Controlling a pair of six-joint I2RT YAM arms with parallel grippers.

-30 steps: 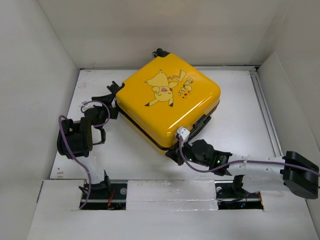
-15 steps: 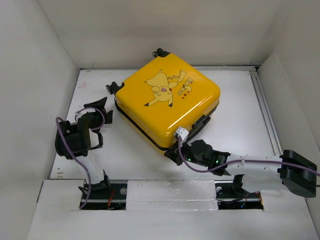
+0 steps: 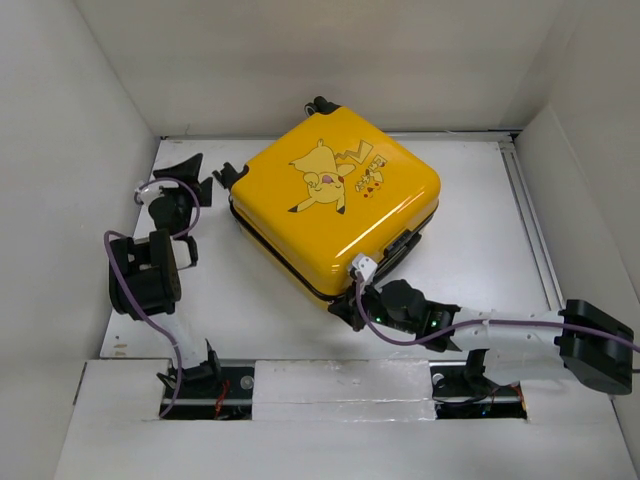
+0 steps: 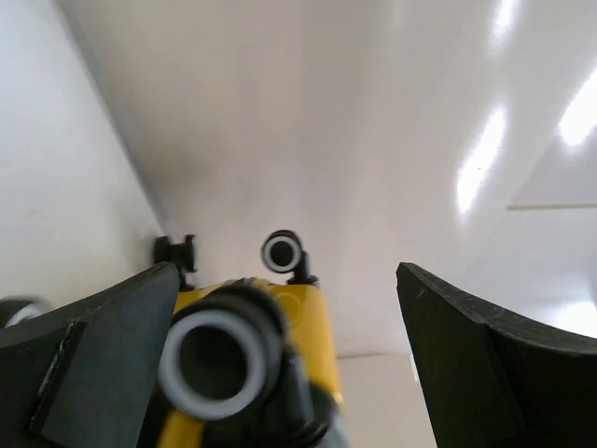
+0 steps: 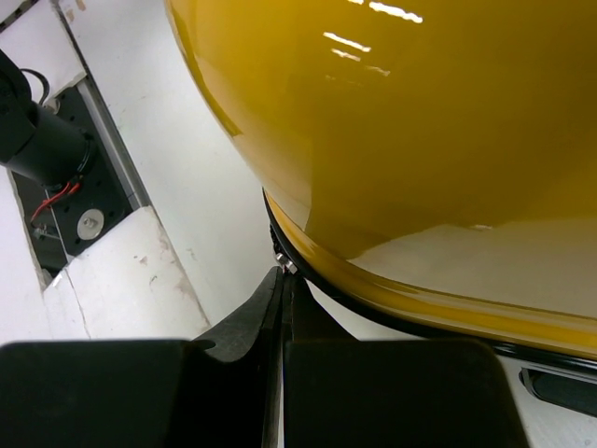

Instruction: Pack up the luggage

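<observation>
The yellow suitcase (image 3: 335, 205) lay closed on the table (image 3: 480, 230), toward the back wall. The right claw (image 5: 281, 280) was pressed together, its tip at the suitcase's near-corner zipper trim. The left claw (image 4: 284, 280) stood wide apart beside the suitcase's left-corner wheel (image 4: 219, 359), gripping nothing.

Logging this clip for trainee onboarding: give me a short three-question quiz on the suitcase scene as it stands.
1. True or false: the left end effector stands open, apart from the luggage.
2. The right end effector is: A) wide open B) shut C) out of view.
3. Where on the luggage do its tips sit?
Key: 1 true; 2 B; 3 at the black zipper seam, on the near corner.
</observation>
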